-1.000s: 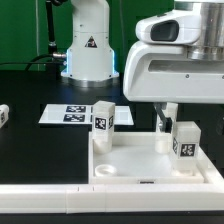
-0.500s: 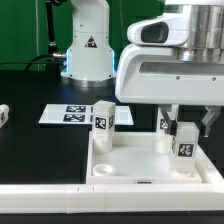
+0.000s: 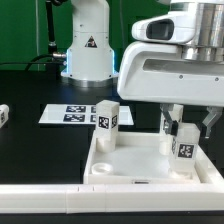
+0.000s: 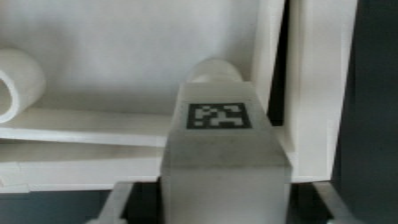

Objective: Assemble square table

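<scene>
Gripper (image 3: pixel 187 128) clenched on tagged leg (image 3: pixel 184 143) — leg now sits at the same height in the tabletop (image 3: pixel 135 158) corner as before.

A black table (image 3: pixel 30 150) fills the scene. On it, toward the far side and the exterior view's left, lies the marker board (image 3: pixel 68 114), thin, flat and white, with black-and-white tags printed in a row; part of it is hidden. A long white bar (image 3: pixel 40 200) runs along the near edge of the table from side to side, just in front of the tabletop (image 3: pixel 135 158). Behind everything stands a green wall (image 3: pixel 20 30), with a dark upright pole (image 3: pixel 46 30) before it.
</scene>
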Motion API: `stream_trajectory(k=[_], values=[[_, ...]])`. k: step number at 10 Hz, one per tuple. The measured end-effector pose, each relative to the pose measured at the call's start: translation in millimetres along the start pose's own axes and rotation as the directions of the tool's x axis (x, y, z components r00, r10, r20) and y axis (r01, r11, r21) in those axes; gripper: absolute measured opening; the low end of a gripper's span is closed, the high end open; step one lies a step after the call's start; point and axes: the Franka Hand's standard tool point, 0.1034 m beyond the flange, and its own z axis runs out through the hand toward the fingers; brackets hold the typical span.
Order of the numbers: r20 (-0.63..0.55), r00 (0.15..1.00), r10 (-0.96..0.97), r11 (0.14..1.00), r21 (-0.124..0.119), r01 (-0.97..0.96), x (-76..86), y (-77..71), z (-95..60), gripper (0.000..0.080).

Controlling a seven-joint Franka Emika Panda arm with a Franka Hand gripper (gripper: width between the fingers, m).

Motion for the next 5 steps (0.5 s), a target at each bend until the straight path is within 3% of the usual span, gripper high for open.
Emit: stream_trajectory(k=[3, 5], values=[[-0.004, 0.907, 0.422, 0.906, 0.046, -0.421, -4.3, 1.4, 0.2, 0.0285], [0.018, 0.796, 0.605, 0.795, 0.040, -0.606, -4.0, 0.6, 0.5, 0.0286]])
